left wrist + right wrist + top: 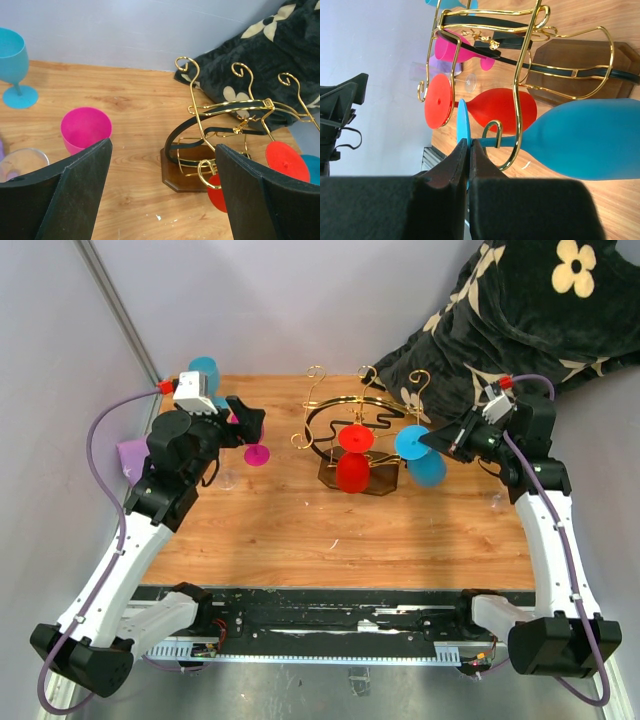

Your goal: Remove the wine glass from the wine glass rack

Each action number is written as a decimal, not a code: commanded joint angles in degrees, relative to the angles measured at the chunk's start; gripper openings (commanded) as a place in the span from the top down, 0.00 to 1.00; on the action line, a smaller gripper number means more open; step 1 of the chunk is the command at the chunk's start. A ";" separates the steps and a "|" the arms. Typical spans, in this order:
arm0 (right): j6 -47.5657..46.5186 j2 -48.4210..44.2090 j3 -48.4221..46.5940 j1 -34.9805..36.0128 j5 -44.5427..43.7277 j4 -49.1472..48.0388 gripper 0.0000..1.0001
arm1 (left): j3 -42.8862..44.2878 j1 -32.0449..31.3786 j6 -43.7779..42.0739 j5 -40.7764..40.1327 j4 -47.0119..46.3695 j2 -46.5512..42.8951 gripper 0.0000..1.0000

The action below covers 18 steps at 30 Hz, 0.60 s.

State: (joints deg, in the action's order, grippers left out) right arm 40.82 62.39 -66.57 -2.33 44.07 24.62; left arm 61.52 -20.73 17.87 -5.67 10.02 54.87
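Observation:
The gold wire wine glass rack [350, 420] stands on its dark brown base [358, 480] at the back middle of the table. A red wine glass [352, 470] hangs upside down from it. A blue wine glass [585, 140] hangs at the rack's right end, its stem in a gold loop [506, 145]. My right gripper [469, 145] is shut on the blue glass's foot [462, 125], also seen from above [411, 442]. My left gripper [162, 185] is open and empty, held above the table left of the rack [225, 130].
A pink cup [86, 129], a clear glass [22, 162] and another blue glass [14, 65] stand at the back left. A dark flowered cushion [520, 320] lies behind the rack at the right. A purple object [132, 457] lies at the left edge.

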 commanded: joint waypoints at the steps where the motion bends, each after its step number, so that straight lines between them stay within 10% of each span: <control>1: 1.73 -1.79 1.19 -1.01 4.36 -1.87 0.99 | -0.66 -0.19 -0.38 -0.36 -0.27 -0.55 0.11; 18: -3.99 -2.39 -0.26 -6.42 3.28 4.90 0.99 | -0.53 -0.19 -1.43 -1.09 0.74 -1.08 0.10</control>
State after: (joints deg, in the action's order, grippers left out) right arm 38.96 59.57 -64.86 -6.61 47.46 28.99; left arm 61.06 -20.73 17.41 -5.98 10.90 54.85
